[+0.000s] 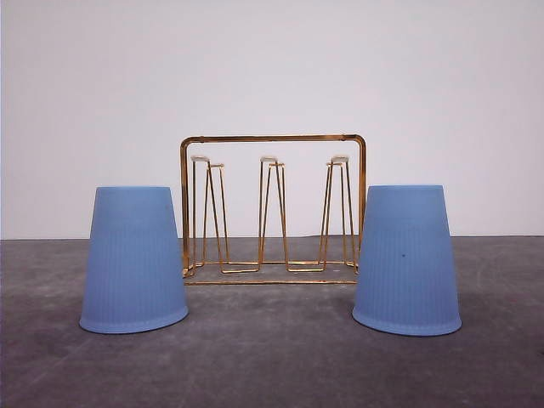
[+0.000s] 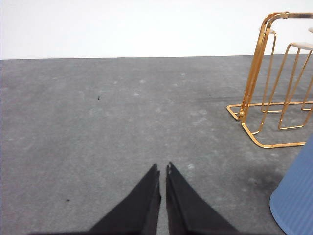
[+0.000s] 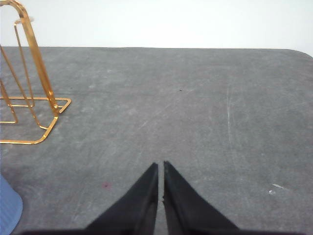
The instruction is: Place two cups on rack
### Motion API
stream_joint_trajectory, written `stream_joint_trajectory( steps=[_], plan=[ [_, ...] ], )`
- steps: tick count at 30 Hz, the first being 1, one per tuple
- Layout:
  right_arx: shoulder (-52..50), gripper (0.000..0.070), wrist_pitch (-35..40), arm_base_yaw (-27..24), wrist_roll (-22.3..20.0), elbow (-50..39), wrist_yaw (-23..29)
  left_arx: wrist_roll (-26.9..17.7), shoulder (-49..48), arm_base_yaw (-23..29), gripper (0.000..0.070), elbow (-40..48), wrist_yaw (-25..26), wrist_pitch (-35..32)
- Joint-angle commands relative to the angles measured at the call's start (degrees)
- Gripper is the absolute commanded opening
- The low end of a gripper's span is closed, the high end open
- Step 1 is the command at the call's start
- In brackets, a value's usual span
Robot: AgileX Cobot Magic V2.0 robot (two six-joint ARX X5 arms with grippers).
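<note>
Two light blue cups upside down on grey table (image 1: 272,365), nearest camera: left cup (image 1: 133,259) at 8 o'clock of rack (image 1: 273,208), right cup (image 1: 406,259) at 4 o'clock. Gold wire rack upright between, slightly behind, prongs bare. Left gripper (image 2: 162,169) jaws nearly closed, holding nothing, over bare table. Right gripper (image 3: 161,165) same: thin slit, empty.

front: low, close, level, facing rack (image 1: 273,208) | wrists: low over table (image 2: 98,122), looking forward | shared: rack ends, cup edges
</note>
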State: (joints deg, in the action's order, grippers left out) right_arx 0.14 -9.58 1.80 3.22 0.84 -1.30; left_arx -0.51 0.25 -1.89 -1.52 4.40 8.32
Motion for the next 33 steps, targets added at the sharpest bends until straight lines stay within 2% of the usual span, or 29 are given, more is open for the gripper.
stream_joint_trajectory(
  steps=[1, 4, 8, 10, 13, 16, 18, 27, 30, 33],
  plan=[
    [0.1, 0.0017, 0.6, -0.1, -0.1, -0.2, -0.1, 0.9, -0.1, 0.0, 0.0000, 0.8, -0.1, -0.7],
    [0.1, 0.0017, 0.6, 0.0, 1.6, -0.2, -0.3, 6.9, -0.1, 0.0, 0.0000, 0.8, -0.1, -0.8],
    [0.1, 0.0016, 0.9, -0.1, 9.1, 0.0, -0.3, 16.9, -0.1, 0.0, 0.0000, 0.8, -0.1, -1.2],
    [0.1, 0.0013, 2.3, -0.1, 12.6, 0.0, -0.4, 20.6, -0.1, 0.0, 0.0000, 0.7, -0.1, -3.0],
    [0.1, 0.0009, 3.1, -0.1, 16.0, 1.6, -0.8, 23.5, -0.1, 0.0, 0.0000, -0.3, -0.1, -6.6],
    [0.1, 0.0007, 2.0, -0.1, 16.3, 4.9, -0.8, 24.0, 0.0, 0.0, 0.0003, -3.7, -0.2, -5.7],
    [0.1, 0.0007, 0.3, -0.1, 16.3, 8.0, -0.8, 24.0, 0.2, 0.0, 0.0004, -7.3, -1.1, -2.6],
    [6.4, 0.0007, -14.5, -0.1, 15.7, 25.8, -0.4, 23.4, 8.6, 0.0, 0.0004, -29.1, -3.8, 21.9],
    [10.7, 0.0007, -20.8, -0.1, 13.2, 30.7, -2.5, 20.5, 13.6, 0.0, 0.0004, -35.4, -3.8, 30.4],
    [15.7, 0.0007, -25.5, -0.1, 10.1, 34.0, -6.7, 16.9, 18.9, 0.0, 0.0004, -40.1, -2.7, 36.7]
  ],
)
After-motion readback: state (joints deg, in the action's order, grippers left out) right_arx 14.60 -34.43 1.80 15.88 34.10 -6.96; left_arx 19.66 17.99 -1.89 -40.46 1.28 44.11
